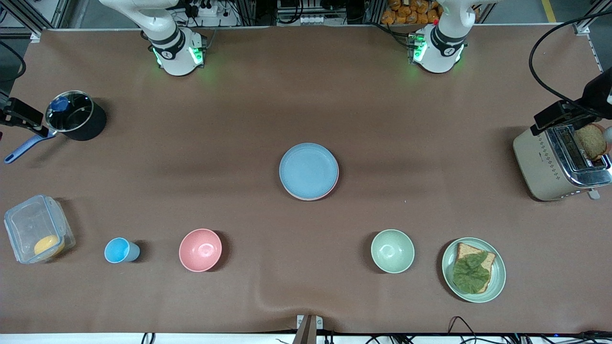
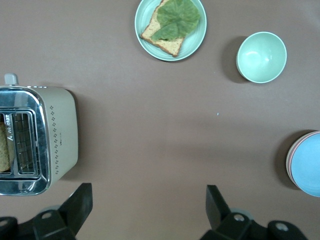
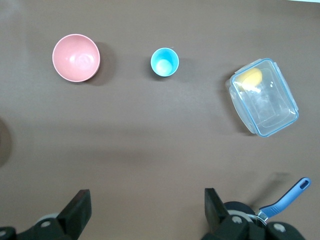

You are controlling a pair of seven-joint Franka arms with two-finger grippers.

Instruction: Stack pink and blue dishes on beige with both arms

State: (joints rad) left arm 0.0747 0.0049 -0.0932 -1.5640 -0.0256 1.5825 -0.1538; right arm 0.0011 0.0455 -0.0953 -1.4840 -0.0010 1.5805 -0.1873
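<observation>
The light blue plate (image 1: pixel 308 169) lies on top of a stack at the middle of the table. Under it only the thin rim of the pink plate (image 1: pixel 319 196) shows. The stack also appears at the edge of the left wrist view, blue plate (image 2: pixel 309 170) over pink rim (image 2: pixel 289 159). The beige plate is hidden under the stack. My left gripper (image 2: pixel 148 192) is open, high over bare table beside the toaster, holding nothing. My right gripper (image 3: pixel 147 197) is open and empty, high over bare table beside the black pot.
Toaster (image 1: pixel 557 165) with bread stands at the left arm's end; black pot (image 1: pixel 76 117) and clear container (image 1: pixel 38 229) at the right arm's end. Nearest the front camera stand blue cup (image 1: pixel 119 250), pink bowl (image 1: pixel 200 250), green bowl (image 1: pixel 392 251) and green plate (image 1: pixel 497 277) with bread and lettuce.
</observation>
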